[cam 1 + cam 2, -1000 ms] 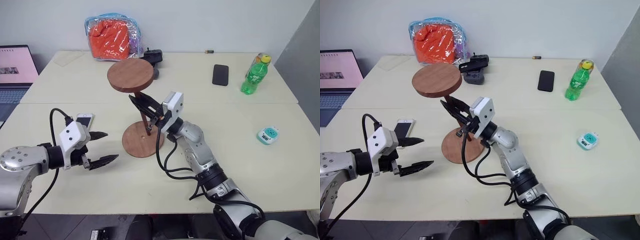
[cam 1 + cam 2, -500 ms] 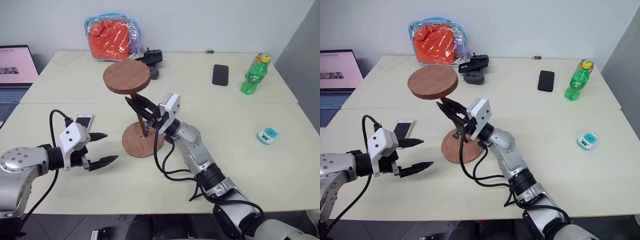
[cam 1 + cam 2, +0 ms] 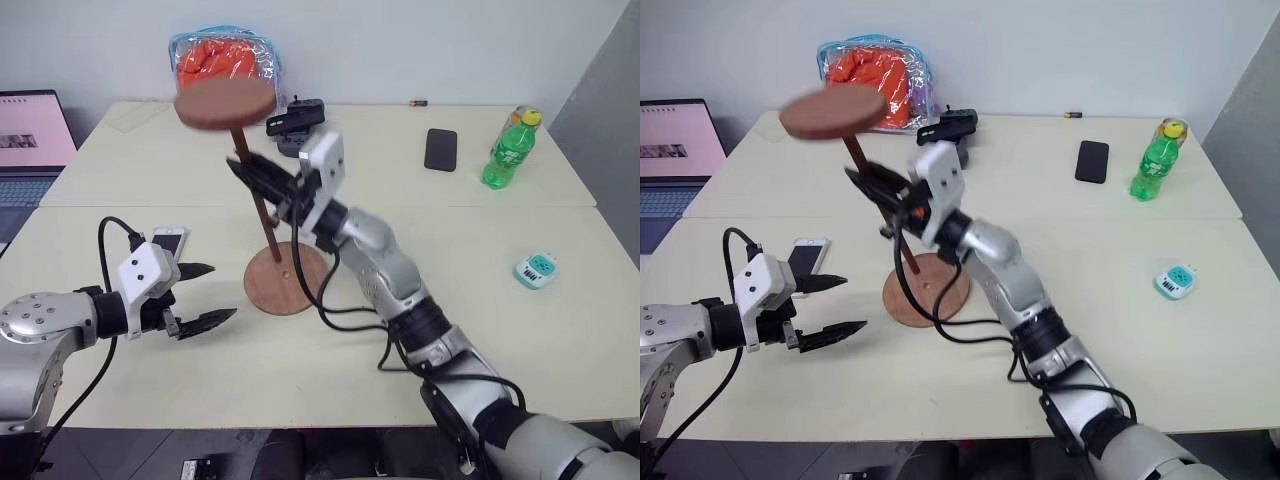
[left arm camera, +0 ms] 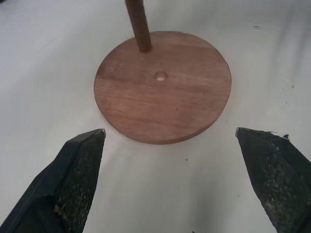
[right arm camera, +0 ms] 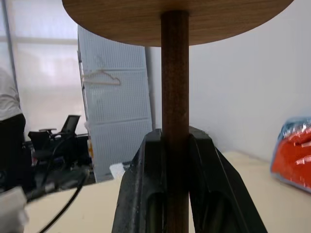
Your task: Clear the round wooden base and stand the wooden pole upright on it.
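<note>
Left eye view: right end effector [image 3: 262, 181] pinches the thin dark-brown wooden pole [image 3: 257, 205], tilted above the round reddish-brown wooden base [image 3: 287, 277] on the worktop; next, seat its foot in the centre hole; left end effector [image 3: 203, 297] spread

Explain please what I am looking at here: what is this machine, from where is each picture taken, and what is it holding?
It is a humanoid robot with two arms, each ending in two black fingers. Two pictures come from cameras on its head, looking down over a table; the other two come from cameras on its wrists. The right gripper is shut on the pole, whose top carries a fixed disc. The pole's lower end is over the base, beside its centre hole. The left gripper is open and holds nothing. Also on the table: a green bottle, two phones, a bag and a laptop.
</note>
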